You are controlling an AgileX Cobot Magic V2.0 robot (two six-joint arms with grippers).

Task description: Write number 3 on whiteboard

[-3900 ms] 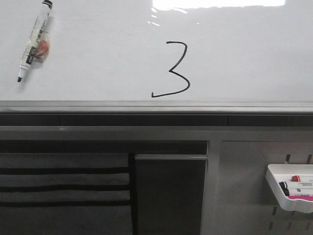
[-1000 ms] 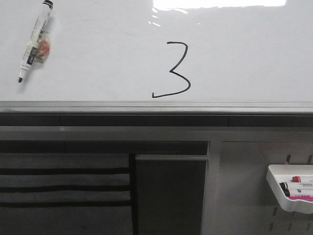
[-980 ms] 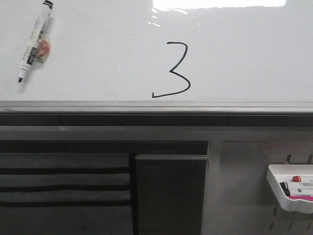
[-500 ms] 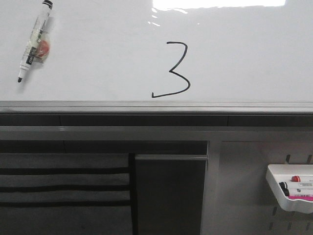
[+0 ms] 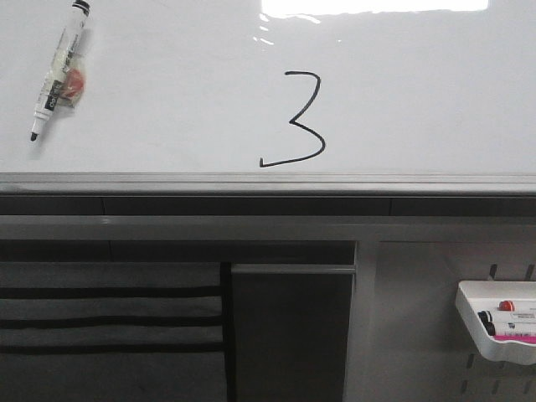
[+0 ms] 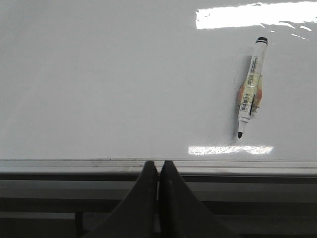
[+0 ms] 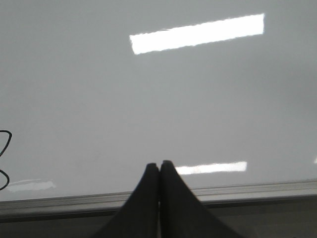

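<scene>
Front view, whiteboard (image 5: 167, 92): glossy white surface fills the upper part of the picture, with a bright glare patch along the top edge; its grey metal edge rail (image 5: 268, 182) runs the full width just below it.
Storage below the rail: a dark grey panel with black horizontal slots sits lower left, a dark recessed compartment beside it in the middle, and a grey perforated panel (image 5: 419, 335) to the right.
Number 3 (image 5: 295, 119): thin black angular digit drawn near the middle of the whiteboard, slightly right of centre; its long bottom stroke hooks leftward and ends just above the rail.
Marker (image 5: 57, 69): lies on the whiteboard at upper left, well apart from the digit, tilted, black cap end up and bare tip down; a small reddish-orange piece is fixed to its barrel.
White tray (image 5: 469, 322): hangs on the perforated panel at lower right, holding several markers with red, black and pink parts.
Left wrist view, left gripper (image 6: 159, 168): dark fingers pressed together with nothing between them, above the rail and clear of the marker (image 6: 250, 94) farther out on the board (image 6: 99, 74).
Right wrist view, right gripper (image 7: 159, 168): dark fingers pressed together, empty, over the rail; a part of the digit (image 7: 4, 161) shows at the picture's edge on the board (image 7: 198, 99).
</scene>
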